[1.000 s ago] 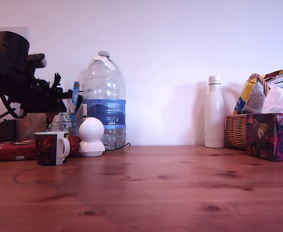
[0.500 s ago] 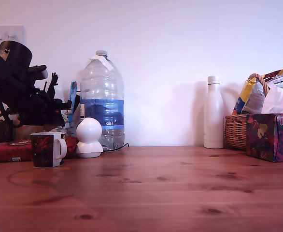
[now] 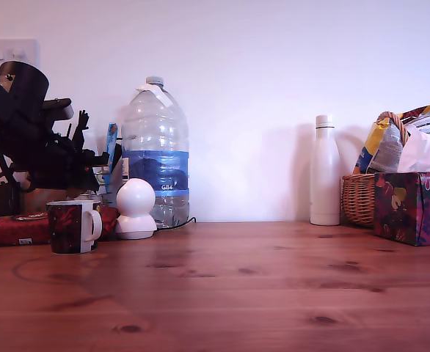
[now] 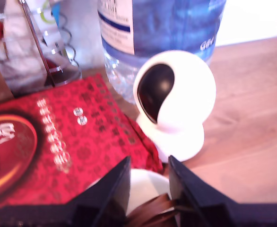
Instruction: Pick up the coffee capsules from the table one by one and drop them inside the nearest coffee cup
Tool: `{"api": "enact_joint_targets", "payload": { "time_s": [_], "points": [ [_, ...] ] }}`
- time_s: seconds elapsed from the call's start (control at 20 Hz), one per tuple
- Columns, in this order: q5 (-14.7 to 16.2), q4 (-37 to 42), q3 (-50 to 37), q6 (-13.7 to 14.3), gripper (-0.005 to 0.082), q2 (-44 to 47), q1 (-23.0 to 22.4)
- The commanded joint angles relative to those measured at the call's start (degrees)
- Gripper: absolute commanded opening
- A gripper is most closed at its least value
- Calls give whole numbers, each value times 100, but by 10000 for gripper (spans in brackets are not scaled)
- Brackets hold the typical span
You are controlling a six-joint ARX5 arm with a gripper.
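The coffee cup (image 3: 68, 227), dark with a red pattern, white rim and white handle, stands on the wooden table (image 3: 244, 293) at the exterior view's left. The black arm hangs just above it, and my gripper (image 3: 90, 163) is hard to make out there. In the wrist view my gripper (image 4: 149, 161) points down over the cup's white rim (image 4: 141, 185). Its two dark fingers (image 4: 111, 191) stand close together. Between them sits a glossy brown ribbed thing (image 4: 151, 210) that looks like a coffee capsule. No other capsule shows on the table.
A round white ball-shaped gadget (image 3: 136, 208) and a big water bottle (image 3: 155, 158) stand right beside the cup. A red packet (image 3: 13, 227) lies behind it. At the far right are a white bottle (image 3: 325, 172), a wicker basket (image 3: 359, 198) and a patterned tissue box (image 3: 413, 207).
Since one second ago the arm's upper part has lowered a little and the whole picture has shifted slightly left. Nothing differs over the last half second.
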Motion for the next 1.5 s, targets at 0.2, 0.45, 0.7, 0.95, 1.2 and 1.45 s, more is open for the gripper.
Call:
{"api": "enact_joint_targets", "payload": {
  "time_s": [0.2, 0.45, 0.7, 0.95, 1.2, 1.45],
  "points": [
    [-63, 92, 7, 164, 468, 74, 155],
    [-39, 39, 7, 181, 465, 66, 236],
    [118, -297, 7, 348, 315, -186, 249],
    [409, -970, 4, 391, -20, -748, 243],
    [483, -1274, -140, 391, -21, -1023, 238],
    [525, -918, -1045, 361, -21, -1547, 240]
  ]
}}
